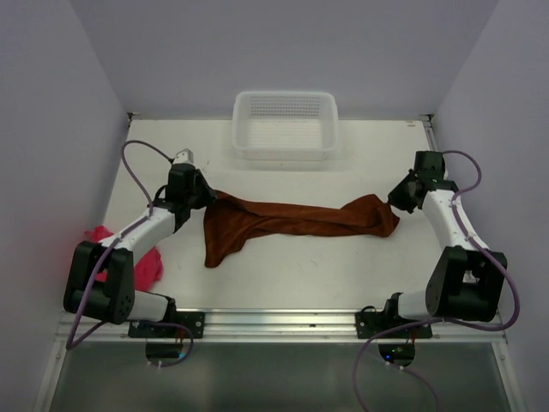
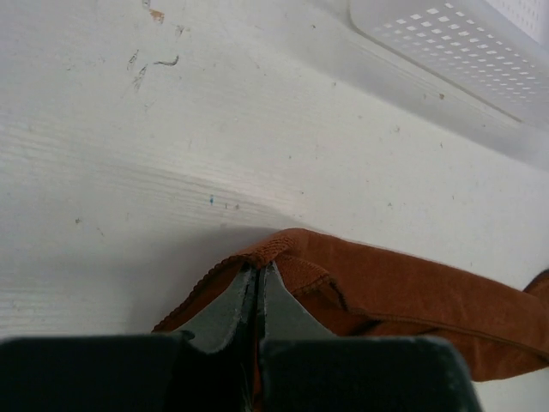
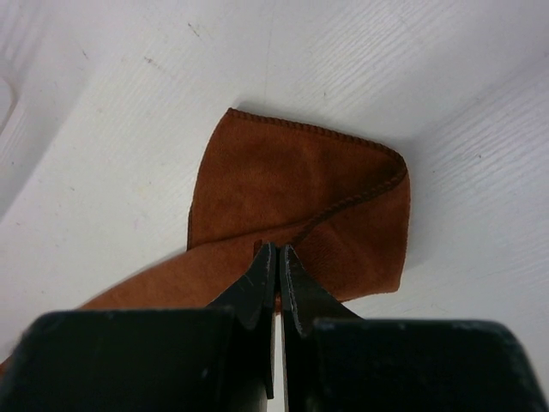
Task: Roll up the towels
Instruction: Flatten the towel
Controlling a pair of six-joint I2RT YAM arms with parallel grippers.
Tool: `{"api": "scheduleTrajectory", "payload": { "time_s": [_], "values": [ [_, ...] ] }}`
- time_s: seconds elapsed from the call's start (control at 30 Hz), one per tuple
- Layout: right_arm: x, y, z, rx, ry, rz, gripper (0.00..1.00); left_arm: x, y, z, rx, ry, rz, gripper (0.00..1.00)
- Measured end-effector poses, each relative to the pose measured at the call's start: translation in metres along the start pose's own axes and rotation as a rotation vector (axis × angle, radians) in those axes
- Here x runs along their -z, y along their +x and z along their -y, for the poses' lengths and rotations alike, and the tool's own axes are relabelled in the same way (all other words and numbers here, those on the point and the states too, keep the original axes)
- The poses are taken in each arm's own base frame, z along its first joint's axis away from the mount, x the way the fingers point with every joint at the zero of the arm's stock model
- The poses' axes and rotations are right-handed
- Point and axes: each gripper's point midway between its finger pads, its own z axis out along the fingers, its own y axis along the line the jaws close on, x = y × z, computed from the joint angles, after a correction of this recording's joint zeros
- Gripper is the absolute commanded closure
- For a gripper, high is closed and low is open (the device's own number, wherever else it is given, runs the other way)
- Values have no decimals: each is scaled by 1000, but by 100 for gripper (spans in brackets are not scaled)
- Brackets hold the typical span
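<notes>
A brown towel is stretched in a bunched band across the middle of the table, with one flap hanging toward the front left. My left gripper is shut on its left end; the left wrist view shows the hemmed edge pinched at the fingertips. My right gripper is shut on its right end, where the towel folds out past the fingertips. A pink towel lies crumpled at the front left beside the left arm, partly hidden by it.
A white perforated basket stands at the back centre; its corner shows in the left wrist view. White walls enclose the table on three sides. The arm bases sit at the near edge.
</notes>
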Motion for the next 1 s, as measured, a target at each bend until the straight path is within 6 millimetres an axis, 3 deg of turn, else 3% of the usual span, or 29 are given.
{"api": "scheduleTrajectory", "payload": {
  "time_s": [0.23, 0.33, 0.7, 1.0],
  "values": [
    [5, -5, -1, 0, 3, 16, 100, 7, -5, 8, 24, 23, -46, 100],
    [16, -19, -10, -2, -11, 51, 100, 11, -22, 15, 51, 40, -42, 100],
    [78, -94, -60, -24, -122, 241, 100, 41, -160, 45, 187, 193, 140, 100],
    [158, -163, -105, -49, -261, 432, 100, 87, -251, 43, 278, 299, 269, 100]
  ]
}}
